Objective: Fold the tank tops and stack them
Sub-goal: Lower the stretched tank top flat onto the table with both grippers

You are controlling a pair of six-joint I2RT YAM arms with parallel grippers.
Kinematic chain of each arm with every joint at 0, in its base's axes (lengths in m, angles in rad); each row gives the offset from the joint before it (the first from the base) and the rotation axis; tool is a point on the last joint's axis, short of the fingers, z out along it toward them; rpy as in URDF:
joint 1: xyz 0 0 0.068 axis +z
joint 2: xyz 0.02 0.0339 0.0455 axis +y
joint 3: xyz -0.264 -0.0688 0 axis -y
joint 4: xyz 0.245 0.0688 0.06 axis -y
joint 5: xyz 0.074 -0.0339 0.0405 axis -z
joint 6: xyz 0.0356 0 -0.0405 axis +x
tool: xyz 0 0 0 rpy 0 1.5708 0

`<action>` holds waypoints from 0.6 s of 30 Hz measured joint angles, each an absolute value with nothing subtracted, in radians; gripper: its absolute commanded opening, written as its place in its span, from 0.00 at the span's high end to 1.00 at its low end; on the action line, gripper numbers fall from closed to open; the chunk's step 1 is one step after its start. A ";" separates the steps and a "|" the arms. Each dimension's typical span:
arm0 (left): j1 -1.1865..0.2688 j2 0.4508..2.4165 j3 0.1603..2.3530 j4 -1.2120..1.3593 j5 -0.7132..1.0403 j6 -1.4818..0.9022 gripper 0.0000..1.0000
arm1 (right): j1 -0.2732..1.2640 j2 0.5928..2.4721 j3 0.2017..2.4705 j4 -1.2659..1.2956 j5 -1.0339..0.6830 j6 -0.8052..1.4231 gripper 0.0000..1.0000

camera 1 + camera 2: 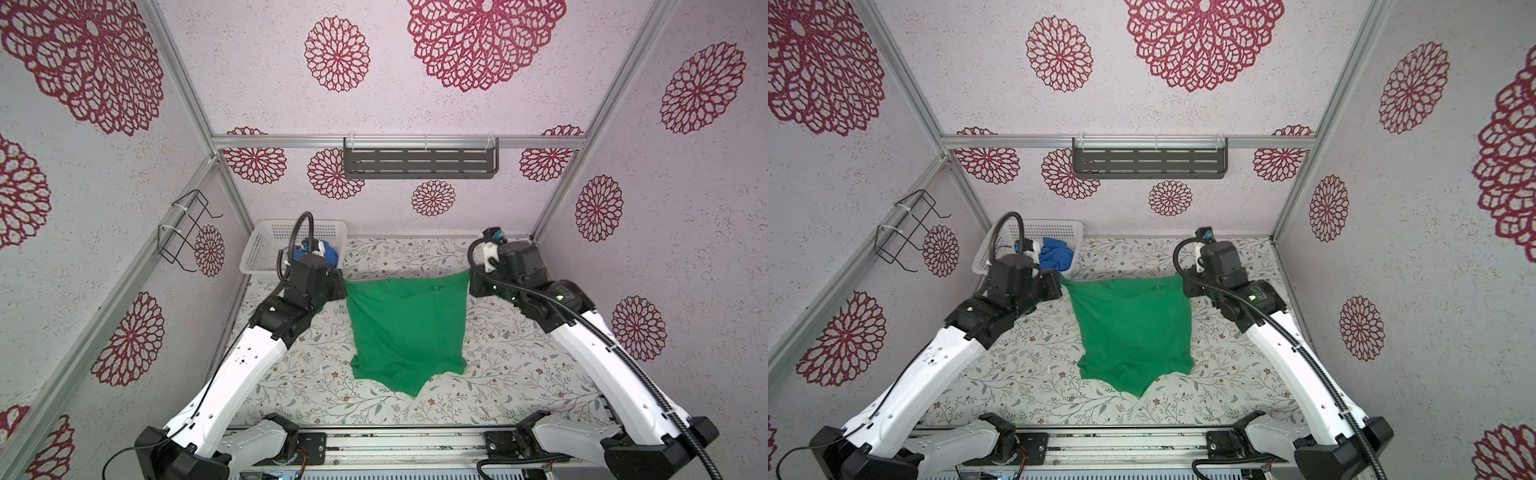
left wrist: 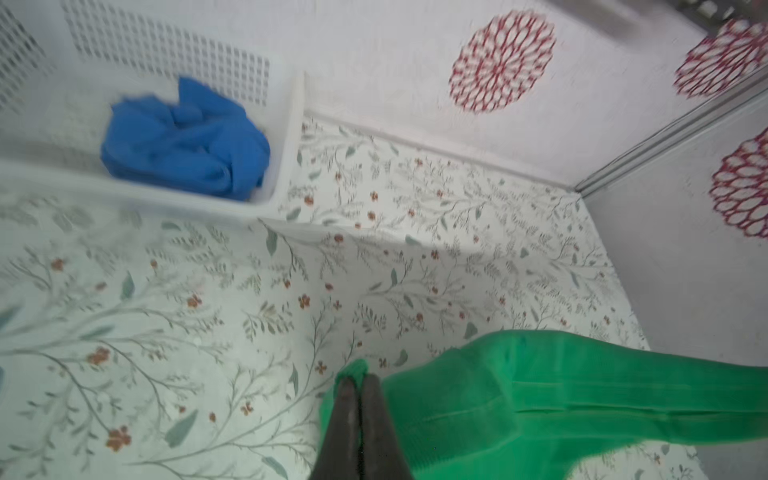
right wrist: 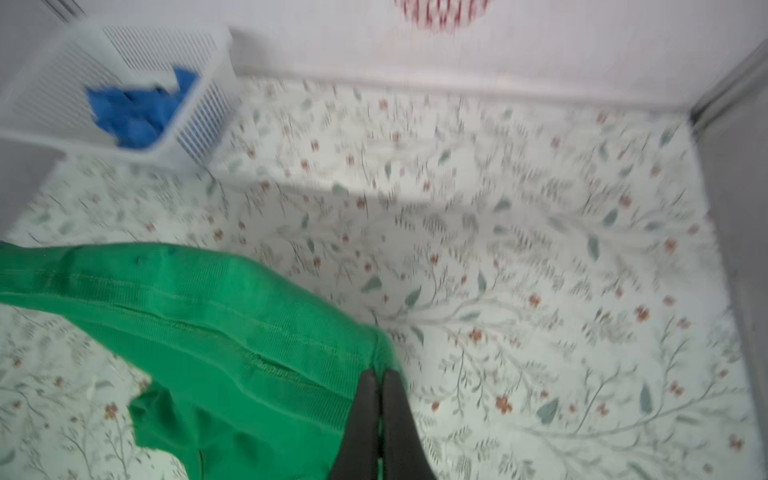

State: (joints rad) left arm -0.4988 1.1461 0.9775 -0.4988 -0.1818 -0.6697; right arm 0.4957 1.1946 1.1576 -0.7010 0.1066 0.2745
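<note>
The green tank top [image 1: 407, 328] [image 1: 1131, 328] hangs stretched between my two grippers, its lower end crumpled on the table. My left gripper [image 2: 360, 378] is shut on one upper corner of the green tank top [image 2: 561, 399]. My right gripper [image 3: 380, 374] is shut on the other upper corner of the green tank top [image 3: 232, 332]. In both top views the fingertips are hidden behind the wrists. The blue tank top [image 1: 1054, 253] [image 2: 183, 141] [image 3: 133, 114] lies bunched up inside the white basket.
The white perforated basket [image 1: 266, 245] [image 1: 1000, 241] [image 2: 286, 137] stands at the back left of the floral table [image 1: 511, 365], right behind the left wrist. A grey shelf [image 1: 419, 160] hangs on the back wall and a wire rack [image 1: 187, 232] on the left wall.
</note>
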 measured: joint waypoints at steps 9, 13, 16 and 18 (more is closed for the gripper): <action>-0.657 1.166 0.637 -0.311 -0.197 -0.954 1.00 | 0.440 1.203 0.883 -0.694 0.046 0.410 0.63; -0.704 1.216 0.611 -0.249 -0.201 -1.026 1.00 | 0.439 1.190 0.847 -0.665 0.001 0.487 0.55; -0.713 1.239 0.613 -0.223 -0.204 -1.045 0.93 | 0.459 1.131 0.793 -0.652 -0.033 0.554 0.55; -0.714 1.241 0.615 -0.224 -0.212 -1.045 0.78 | 0.493 1.073 0.751 -0.641 -0.054 0.606 0.57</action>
State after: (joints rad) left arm -0.7136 1.2407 0.6151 -0.2241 -0.2123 -1.0454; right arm 0.4934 1.0725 0.7506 -0.6407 -0.0536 0.6064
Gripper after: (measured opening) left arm 0.097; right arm 0.445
